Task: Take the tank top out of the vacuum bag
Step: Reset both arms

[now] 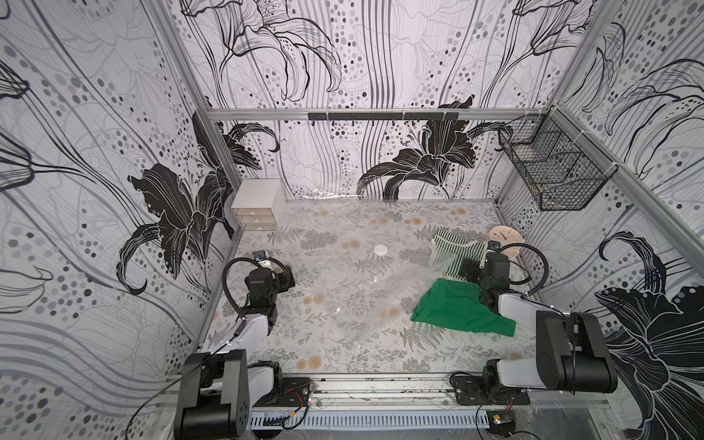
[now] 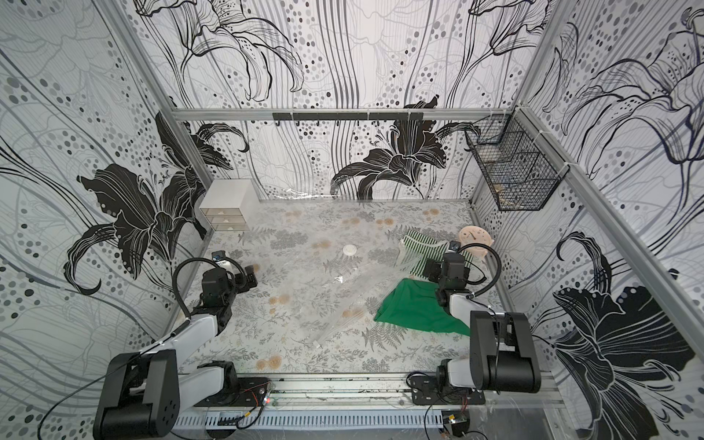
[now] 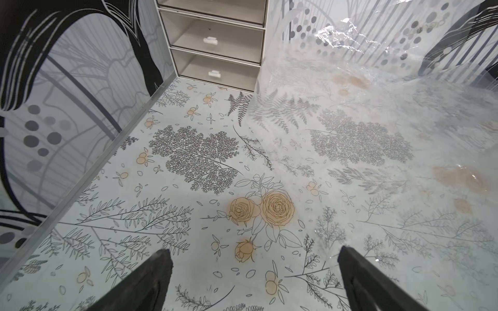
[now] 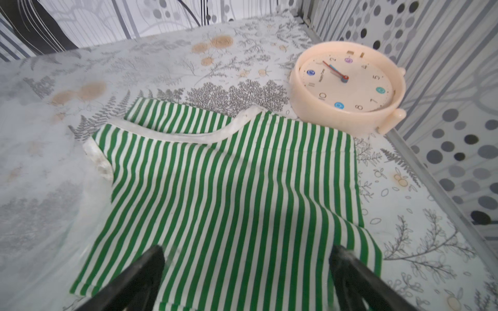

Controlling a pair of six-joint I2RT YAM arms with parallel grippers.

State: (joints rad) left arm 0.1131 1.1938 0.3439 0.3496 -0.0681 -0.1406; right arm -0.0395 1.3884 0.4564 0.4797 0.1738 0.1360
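tank top [image 4: 242, 188] flat by clock [image 4: 347, 86] | R gripper [image 4: 248, 249] wide, empty, over it | L gripper [image 3: 253, 251] wide, empty | risk: vacuum bag [image 1: 381, 282] film near its edge may snag cloth; arm may bump clock

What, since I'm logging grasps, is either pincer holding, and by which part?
Nothing is held. The left pincer is open over the table beside the vacuum bag; the right pincer is open above the tank top, unclamped.

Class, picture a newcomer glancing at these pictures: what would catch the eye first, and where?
The bright green shirt at the right front of the table stands out most. Behind it, at the far right, lies the striped tank top, beside a peach clock. The clear vacuum bag sprawls across the middle, glinting.
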